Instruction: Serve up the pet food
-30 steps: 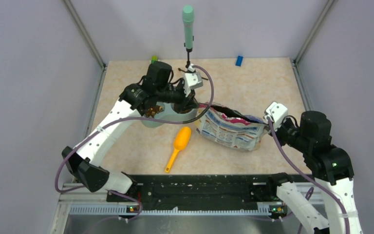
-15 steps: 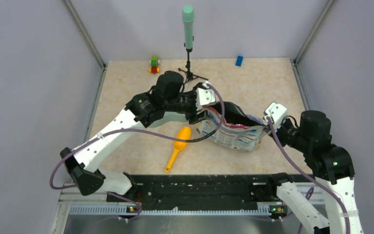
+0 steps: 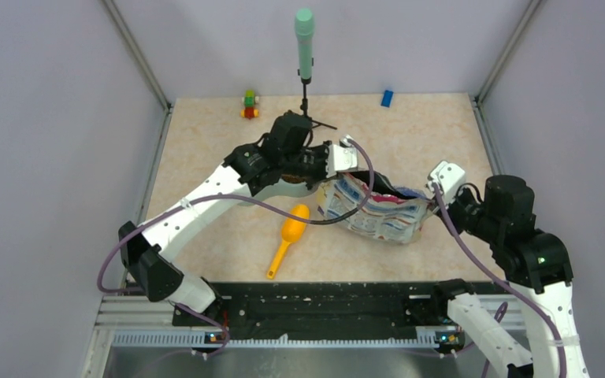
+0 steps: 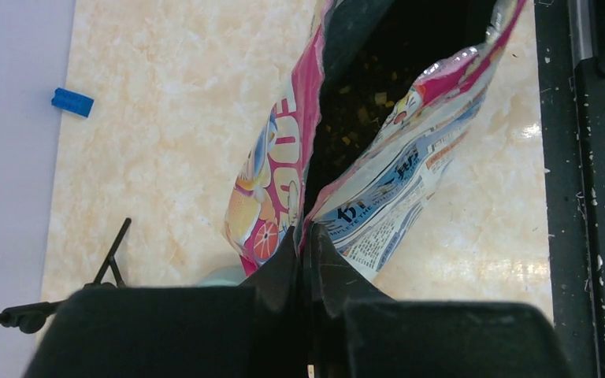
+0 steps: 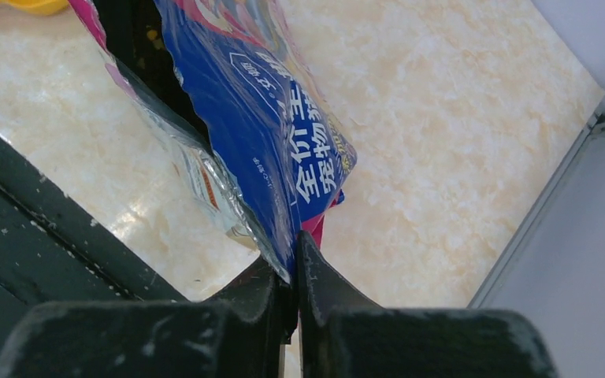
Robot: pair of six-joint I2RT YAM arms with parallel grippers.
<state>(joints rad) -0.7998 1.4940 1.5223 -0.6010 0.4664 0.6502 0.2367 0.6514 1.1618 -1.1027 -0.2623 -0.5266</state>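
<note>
My left claw [image 4: 306, 240] pinches one end of the bag [image 3: 378, 214] mouth and my right claw [image 5: 294, 264] pinches the other. The pet food [image 4: 360, 106] lies deep inside the bag, mid-table toward the right edge. I'd hold both ends level and ease them together so the mouth gapes for the scoop [image 3: 291, 230].

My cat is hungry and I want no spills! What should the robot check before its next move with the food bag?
1. Left jaws pinch one edge of the bag: ok.
2. Right jaws pinch the bag's other edge: ok.
3. Bag mouth open, pet food visible inside: ok.
4. Scoop lies free on the table beside the bag: ok.
5. A dish ready for the food: cannot tell, none shows clearly.
</note>
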